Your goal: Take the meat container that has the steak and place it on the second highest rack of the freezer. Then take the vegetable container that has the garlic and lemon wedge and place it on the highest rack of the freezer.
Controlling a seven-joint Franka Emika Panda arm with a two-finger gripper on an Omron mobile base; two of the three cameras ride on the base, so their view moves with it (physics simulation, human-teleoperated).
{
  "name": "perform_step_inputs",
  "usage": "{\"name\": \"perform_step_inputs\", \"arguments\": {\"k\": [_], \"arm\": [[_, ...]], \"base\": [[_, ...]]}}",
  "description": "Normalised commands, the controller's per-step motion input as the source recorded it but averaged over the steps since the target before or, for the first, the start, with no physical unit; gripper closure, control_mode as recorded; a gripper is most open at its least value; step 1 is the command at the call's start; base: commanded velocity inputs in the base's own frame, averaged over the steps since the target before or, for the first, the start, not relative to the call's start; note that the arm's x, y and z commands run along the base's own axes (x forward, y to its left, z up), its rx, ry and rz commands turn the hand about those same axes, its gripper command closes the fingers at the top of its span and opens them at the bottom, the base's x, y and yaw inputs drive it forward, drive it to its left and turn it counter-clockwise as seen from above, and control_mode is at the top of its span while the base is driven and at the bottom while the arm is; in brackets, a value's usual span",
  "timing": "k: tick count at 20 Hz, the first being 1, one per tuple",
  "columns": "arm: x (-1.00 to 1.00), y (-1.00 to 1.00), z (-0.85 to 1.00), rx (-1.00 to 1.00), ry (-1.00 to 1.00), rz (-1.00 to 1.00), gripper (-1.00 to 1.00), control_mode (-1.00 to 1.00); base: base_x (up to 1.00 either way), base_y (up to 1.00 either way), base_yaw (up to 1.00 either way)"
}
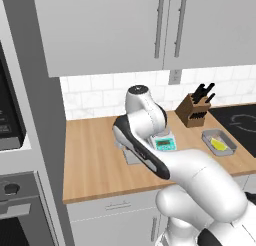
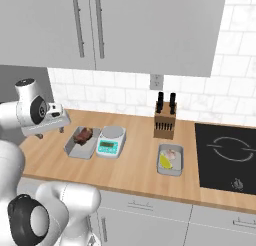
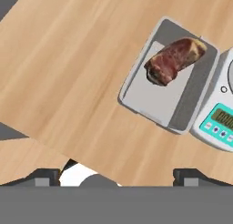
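Steak sits in the meat tray on the wooden desk, tray touching the left side of a teal scale. Steak's tucked toward the tray's far end. Jaws hang above the desk, off to the tray's left, spread wide with nothing between them. Further right, past the scale, is the veggie tray with lemon wedge and garlic inside. Knife block stands behind it near the wall, cooktop at the far right.

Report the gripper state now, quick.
Gripper: open, holding nothing; it hovers over the counter, off to one side of the meat container.
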Motion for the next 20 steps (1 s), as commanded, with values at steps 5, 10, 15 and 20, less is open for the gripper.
{"name": "perform_step_inputs", "arguments": {"k": [5,10,15,20], "arm": [[0.06,0.12,-0.63,-0.08,0.13,0.08,-1.0,-1.0],[0.36,0.01,-0.59,-0.06,0.11,0.05,-1.0,-1.0],[0.48,0.0,-0.53,-0.02,0.25,0.0,-1.0,-1.0],[0.38,0.0,-0.39,0.0,0.02,0.0,-1.0,-1.0]], "base": [[0.0,0.0,0.0],[0.0,0.0,0.0],[0.0,0.0,0.0],[0.0,0.0,0.0]]}}
